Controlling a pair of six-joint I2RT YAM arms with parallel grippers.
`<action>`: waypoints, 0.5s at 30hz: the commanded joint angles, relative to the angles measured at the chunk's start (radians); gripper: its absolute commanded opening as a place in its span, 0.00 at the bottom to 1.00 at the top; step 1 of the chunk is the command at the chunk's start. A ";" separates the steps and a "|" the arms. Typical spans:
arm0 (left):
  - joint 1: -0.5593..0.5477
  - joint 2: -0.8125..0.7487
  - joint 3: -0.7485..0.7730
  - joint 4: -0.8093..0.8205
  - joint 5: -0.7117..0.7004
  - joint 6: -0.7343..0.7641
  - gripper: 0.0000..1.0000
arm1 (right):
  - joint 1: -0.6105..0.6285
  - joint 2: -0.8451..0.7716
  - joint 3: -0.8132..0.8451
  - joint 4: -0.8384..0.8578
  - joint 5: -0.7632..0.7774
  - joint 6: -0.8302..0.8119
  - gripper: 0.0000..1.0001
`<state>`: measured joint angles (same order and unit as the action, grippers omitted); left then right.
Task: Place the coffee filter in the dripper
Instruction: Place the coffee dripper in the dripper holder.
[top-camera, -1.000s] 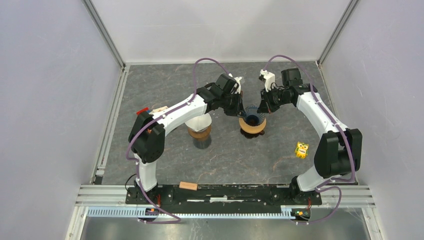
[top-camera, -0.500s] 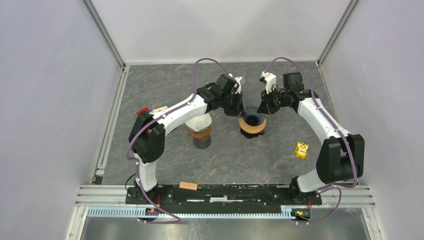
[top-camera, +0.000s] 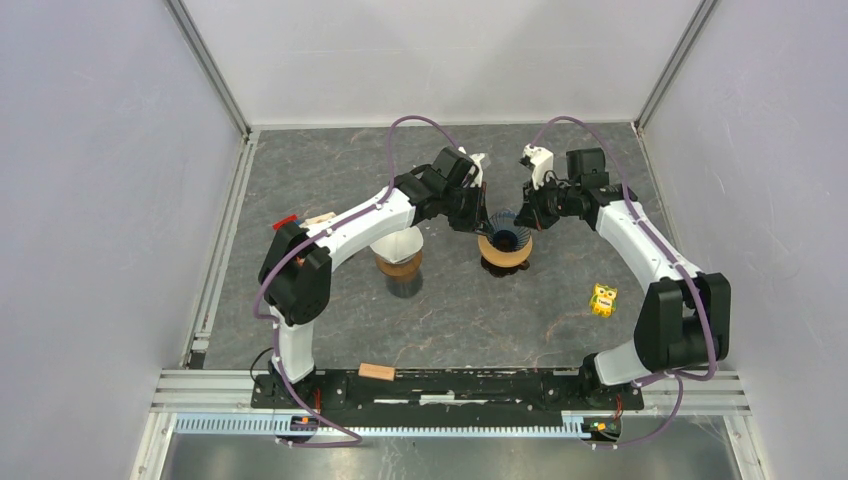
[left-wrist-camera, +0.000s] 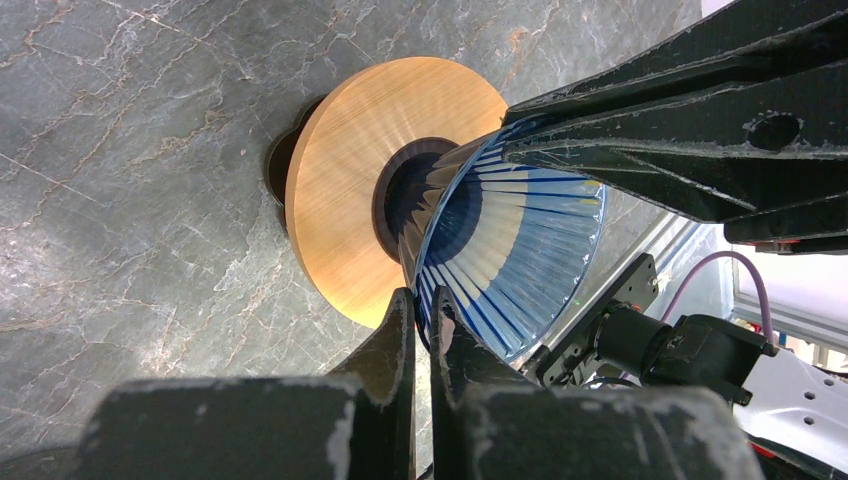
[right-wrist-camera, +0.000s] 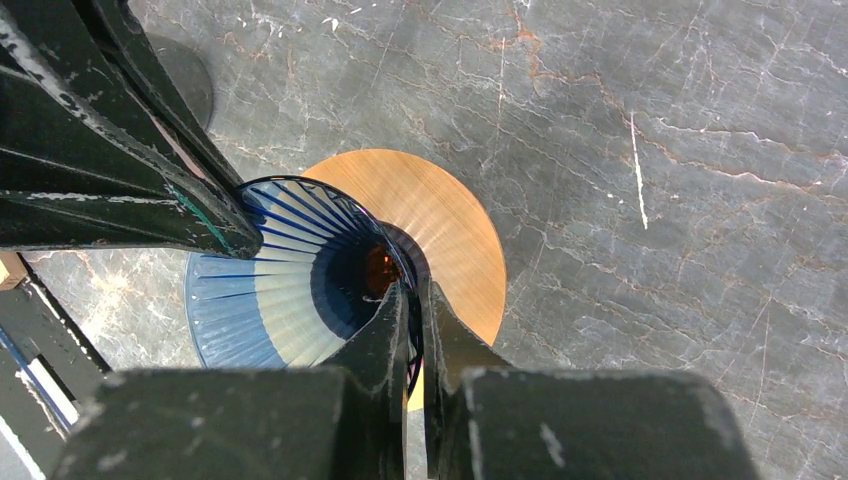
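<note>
The dripper (top-camera: 505, 243) is a blue ribbed glass cone in a round wooden collar, at the table's middle. My left gripper (top-camera: 483, 222) is shut on its left rim; in the left wrist view my left gripper (left-wrist-camera: 422, 300) pinches the blue wall of the dripper (left-wrist-camera: 520, 250). My right gripper (top-camera: 527, 218) is shut on the right rim, and in the right wrist view my right gripper (right-wrist-camera: 410, 295) clamps the edge of the dripper (right-wrist-camera: 270, 290). A white cone, seemingly the coffee filter (top-camera: 399, 243), sits on a brown base left of the dripper, partly under my left arm.
A small yellow object (top-camera: 603, 299) lies to the right of the dripper. A wooden block (top-camera: 377, 372) rests on the front rail. A red piece (top-camera: 286, 220) and a beige piece (top-camera: 320, 217) lie at the left. Grey walls enclose the table.
My right arm has shifted slightly, its gripper staying in place on the dripper. My left arm and the dripper have not visibly moved.
</note>
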<state>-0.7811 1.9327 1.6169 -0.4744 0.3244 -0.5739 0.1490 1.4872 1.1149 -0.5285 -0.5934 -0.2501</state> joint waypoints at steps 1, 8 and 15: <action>-0.061 0.070 -0.023 -0.003 0.070 0.049 0.02 | 0.037 0.061 -0.079 0.038 0.099 -0.067 0.00; -0.078 0.059 -0.052 0.017 0.047 0.067 0.02 | 0.047 0.036 -0.119 0.073 0.097 -0.069 0.00; -0.081 0.056 -0.082 0.036 0.038 0.068 0.02 | 0.056 0.022 -0.133 0.087 0.103 -0.071 0.00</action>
<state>-0.7868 1.9247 1.5970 -0.4530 0.3141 -0.5735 0.1600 1.4429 1.0565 -0.4561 -0.5690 -0.2512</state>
